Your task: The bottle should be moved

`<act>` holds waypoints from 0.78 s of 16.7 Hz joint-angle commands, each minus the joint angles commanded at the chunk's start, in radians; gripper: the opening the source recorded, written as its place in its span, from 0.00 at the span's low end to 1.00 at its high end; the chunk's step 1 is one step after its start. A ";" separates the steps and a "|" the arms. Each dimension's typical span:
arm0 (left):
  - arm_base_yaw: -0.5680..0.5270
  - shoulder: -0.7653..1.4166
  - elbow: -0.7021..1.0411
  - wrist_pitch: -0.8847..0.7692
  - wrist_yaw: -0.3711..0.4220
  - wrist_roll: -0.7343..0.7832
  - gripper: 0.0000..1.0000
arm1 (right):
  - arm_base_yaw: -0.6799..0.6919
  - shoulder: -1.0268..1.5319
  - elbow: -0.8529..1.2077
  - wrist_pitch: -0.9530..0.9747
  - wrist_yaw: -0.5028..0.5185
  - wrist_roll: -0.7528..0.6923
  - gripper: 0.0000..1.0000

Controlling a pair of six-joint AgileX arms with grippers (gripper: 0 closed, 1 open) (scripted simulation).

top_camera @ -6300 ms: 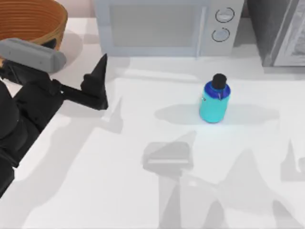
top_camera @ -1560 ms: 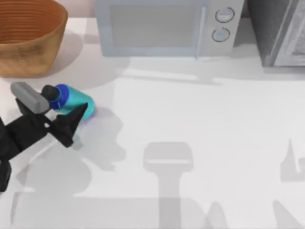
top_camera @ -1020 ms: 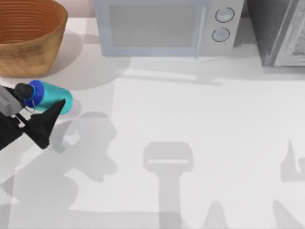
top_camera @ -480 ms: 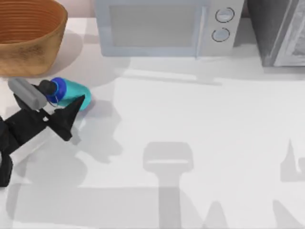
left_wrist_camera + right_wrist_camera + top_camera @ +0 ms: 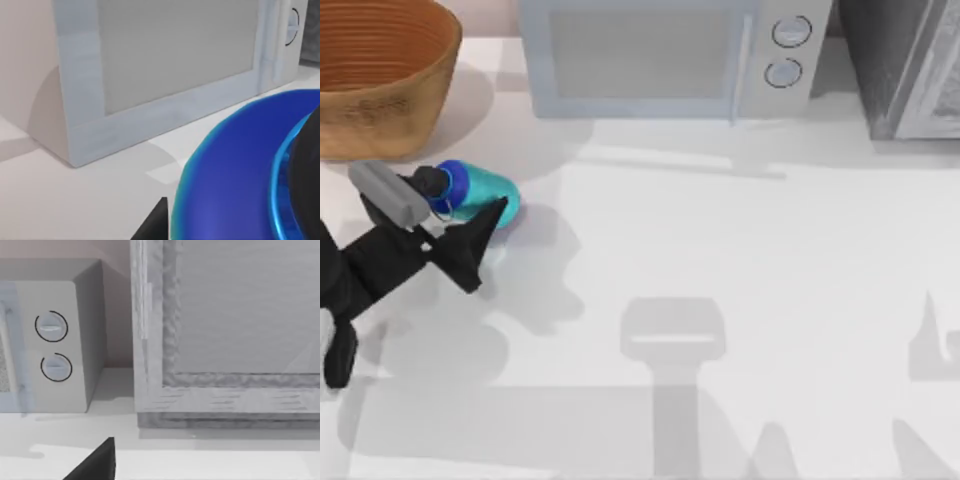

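near the left edge of the white table (image 5: 740, 300), the left gripper (image 5: 460, 222) clamps its black fingers around the small turquoise bottle with a darker blue shoulder and round black cap (image 5: 470, 195), which lies tipped on its side, cap pointing left. the round woven brown basket (image 5: 380, 80) sits just beyond it, at the far left corner. a pale grey microwave with two round dials (image 5: 670, 55) lines the far edge, a grey cabinet (image 5: 910, 65) to its right. the broad middle and right of the table lie open. a black finger (image 5: 95, 462) of the right gripper shows in its wrist view; i cannot tell how its fingers stand.
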 joint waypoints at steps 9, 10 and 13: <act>0.000 0.000 0.000 0.000 0.000 0.000 0.83 | 0.000 0.000 0.000 0.000 0.000 0.000 1.00; 0.000 0.000 0.000 0.000 0.000 0.000 0.90 | 0.000 0.000 0.000 0.000 0.000 0.000 1.00; 0.000 0.000 0.000 0.000 0.000 0.000 1.00 | 0.000 0.000 0.000 0.000 0.000 0.000 1.00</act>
